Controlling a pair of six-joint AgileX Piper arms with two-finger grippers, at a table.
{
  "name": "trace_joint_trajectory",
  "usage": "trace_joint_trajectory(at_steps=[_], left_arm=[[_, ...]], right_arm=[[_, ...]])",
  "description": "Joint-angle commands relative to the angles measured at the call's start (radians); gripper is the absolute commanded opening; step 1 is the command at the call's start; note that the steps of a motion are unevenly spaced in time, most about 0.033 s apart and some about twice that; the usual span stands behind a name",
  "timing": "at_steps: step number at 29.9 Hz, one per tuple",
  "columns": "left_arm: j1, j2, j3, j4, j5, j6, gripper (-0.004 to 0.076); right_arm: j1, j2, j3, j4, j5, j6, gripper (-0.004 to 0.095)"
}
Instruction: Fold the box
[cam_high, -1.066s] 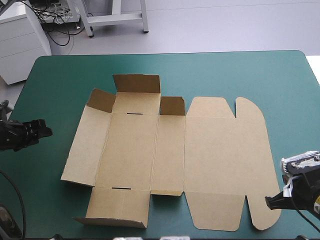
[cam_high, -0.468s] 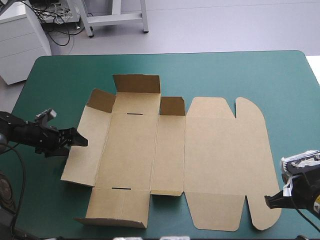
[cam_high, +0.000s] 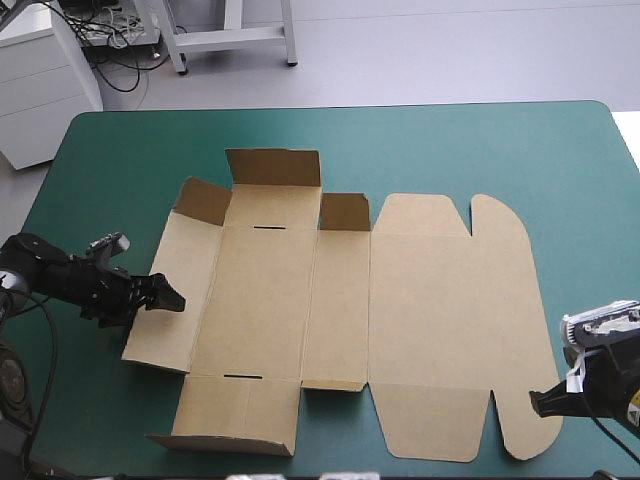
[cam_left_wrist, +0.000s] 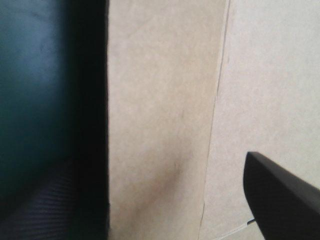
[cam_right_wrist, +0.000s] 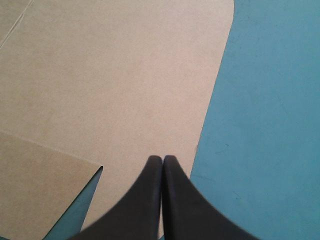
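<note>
Two sets of jaws are at a brown box (cam_high: 430, 310) that lies spread open in the middle of the teal-green table (cam_high: 120, 150), most of it flat. Its far flaps (cam_high: 273, 167) stand up, and the near left flap (cam_high: 235, 440) tilts up a little. The left jaws are parted at the outer edge of the box's left panel (cam_high: 178, 335), one black finger (cam_left_wrist: 282, 197) over the board, the other low in shadow beside that edge. The right jaws are pressed together into a point, fingertips (cam_right_wrist: 155, 170) over the box's rounded near right corner, close to the table's near edge.
</note>
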Motion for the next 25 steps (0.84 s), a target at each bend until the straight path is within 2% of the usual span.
trace_joint_trajectory(at_steps=[1, 8, 19, 23, 25], left_arm=[[-0.006, -0.009, 0.018, -0.024, 0.136, -0.004, 0.0641], [-0.009, -0.011, 0.046, -0.040, 0.136, 0.001, 0.0641], [-0.107, -0.009, 0.046, -0.047, 0.136, 0.027, 0.0641], [-0.105, -0.009, 0.046, -0.028, 0.094, 0.003, 0.0638], [-0.105, -0.009, 0.046, -0.026, 0.079, -0.003, 0.0608]], right_arm=[[-0.004, 0.008, -0.026, -0.020, -0.049, -0.009, -0.0023], [-0.004, 0.008, -0.026, -0.016, -0.047, -0.009, -0.0023], [-0.004, 0.008, -0.026, -0.016, -0.047, -0.009, -0.0023], [-0.004, 0.008, -0.026, -0.016, -0.047, -0.009, -0.0023], [-0.004, 0.008, -0.026, -0.016, -0.047, -0.006, -0.0023]])
